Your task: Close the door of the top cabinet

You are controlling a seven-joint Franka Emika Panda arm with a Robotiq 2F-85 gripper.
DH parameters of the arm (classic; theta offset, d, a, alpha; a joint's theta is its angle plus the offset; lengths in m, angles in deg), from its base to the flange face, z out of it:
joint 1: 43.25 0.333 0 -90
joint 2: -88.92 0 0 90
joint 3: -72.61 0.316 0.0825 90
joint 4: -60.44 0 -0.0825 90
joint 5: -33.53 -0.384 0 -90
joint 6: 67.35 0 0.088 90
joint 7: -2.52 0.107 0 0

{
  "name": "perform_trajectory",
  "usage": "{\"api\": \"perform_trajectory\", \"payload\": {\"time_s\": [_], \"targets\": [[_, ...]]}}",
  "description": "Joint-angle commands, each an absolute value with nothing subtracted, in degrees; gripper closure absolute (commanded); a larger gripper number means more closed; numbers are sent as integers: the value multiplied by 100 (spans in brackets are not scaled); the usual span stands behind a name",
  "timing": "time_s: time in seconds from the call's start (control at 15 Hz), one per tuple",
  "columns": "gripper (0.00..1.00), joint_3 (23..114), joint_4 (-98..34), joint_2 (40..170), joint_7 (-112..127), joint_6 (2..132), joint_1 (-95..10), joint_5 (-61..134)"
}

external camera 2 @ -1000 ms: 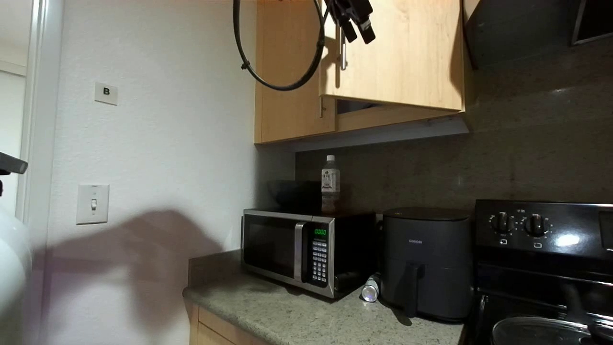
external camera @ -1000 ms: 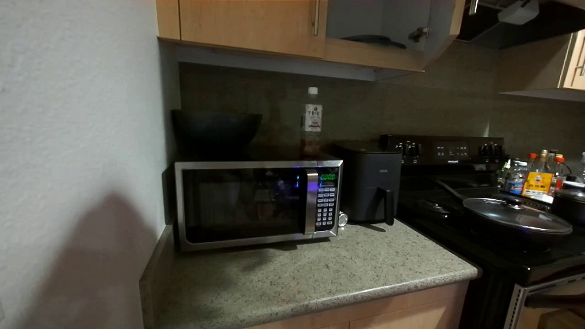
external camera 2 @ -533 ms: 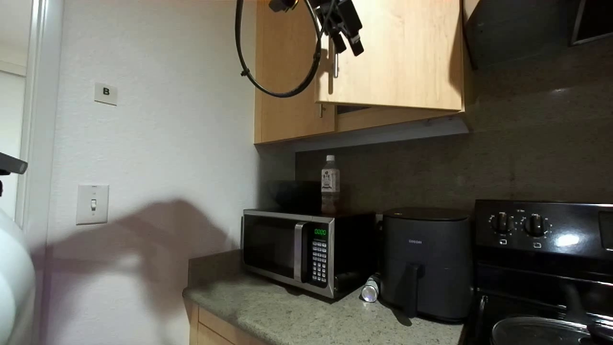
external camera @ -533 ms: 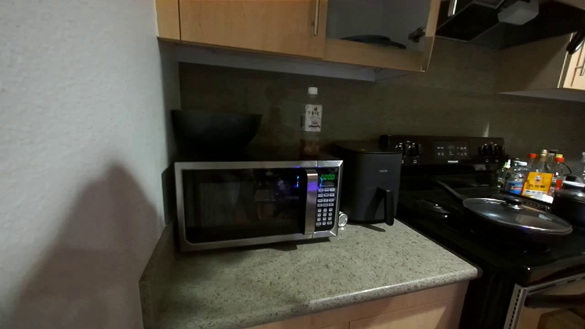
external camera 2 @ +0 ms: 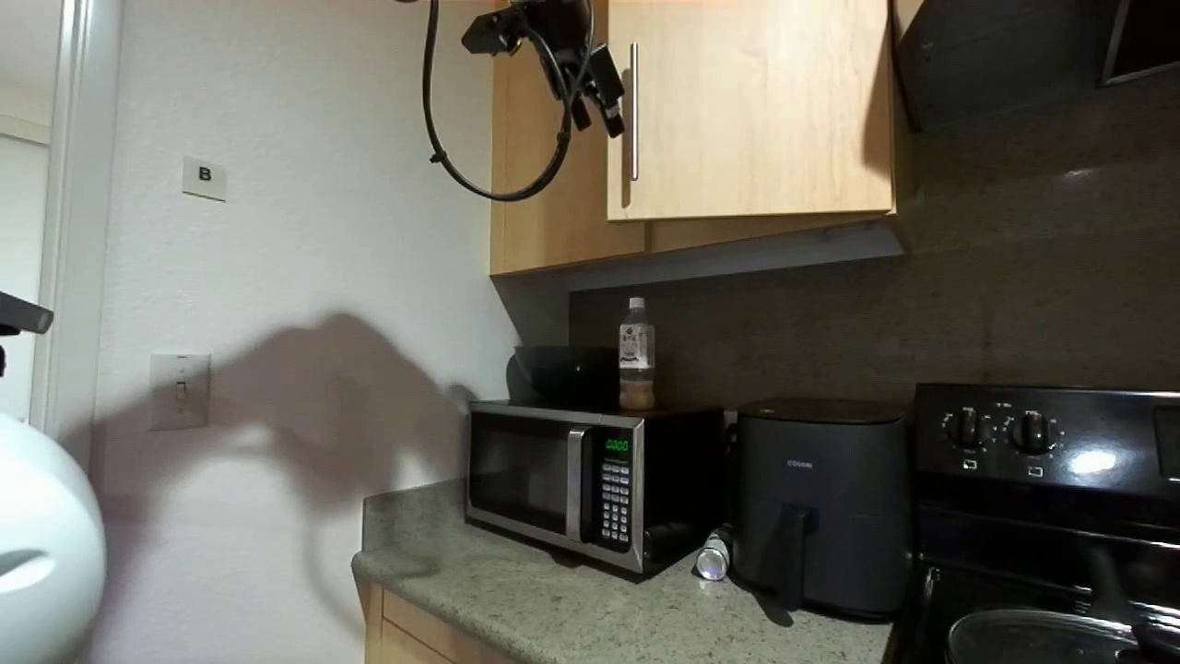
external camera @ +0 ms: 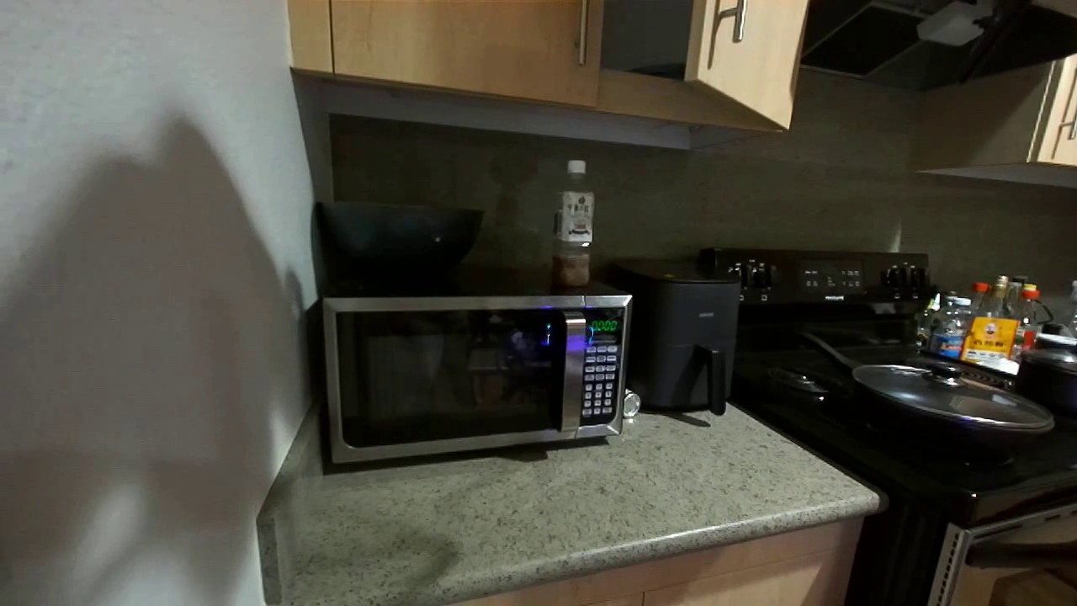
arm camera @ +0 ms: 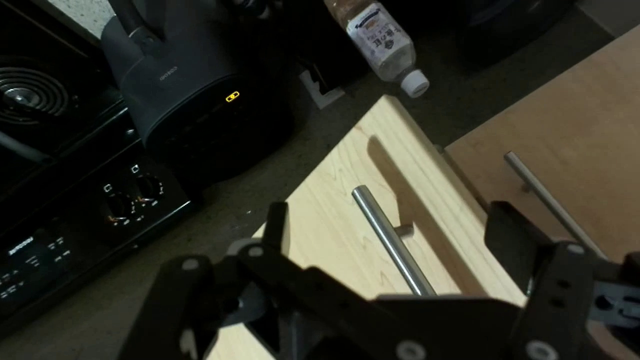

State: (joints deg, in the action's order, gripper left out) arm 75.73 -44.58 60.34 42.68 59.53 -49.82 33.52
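Since the door (external camera 2: pixel 751 111) of the top cabinet (external camera: pixel 639 94) stands partly open above the back edge of the table (external camera: pixel 648 480), closing remains unfinished; the jaws are spread.

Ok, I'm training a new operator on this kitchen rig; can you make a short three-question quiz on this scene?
1. True or false: the door of the top cabinet stands partly open.
2. Which thing stands between the microwave and the stove? A: dark bowl; B: air fryer; C: lidded pan.
3. Fill in: in the wrist view, the gripper is ____ (open or shut).

Key: 1, true; 2, B; 3, open.
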Motion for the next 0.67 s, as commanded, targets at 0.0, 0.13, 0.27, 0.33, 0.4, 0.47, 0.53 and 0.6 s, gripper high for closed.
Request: {"api": "perform_trajectory", "payload": {"time_s": [0.0, 0.13, 0.27, 0.33, 0.4, 0.47, 0.53, 0.6], "targets": [[0, 7617, -4413, 6061, 4211, 5931, -5027, 3308], [0, 7607, -4420, 6056, 4171, 5938, -5028, 3306], [0, 7602, -4418, 6056, 4162, 5938, -5028, 3305], [0, 7602, -4418, 6056, 4161, 5938, -5028, 3305], [0, 7602, -4418, 6056, 4161, 5938, -5028, 3305], [0, 7602, -4418, 6056, 4160, 5938, -5028, 3305], [0, 7602, -4418, 6056, 4160, 5938, -5028, 3305], [0, 7602, -4417, 6056, 4160, 5938, -5028, 3305]]}}
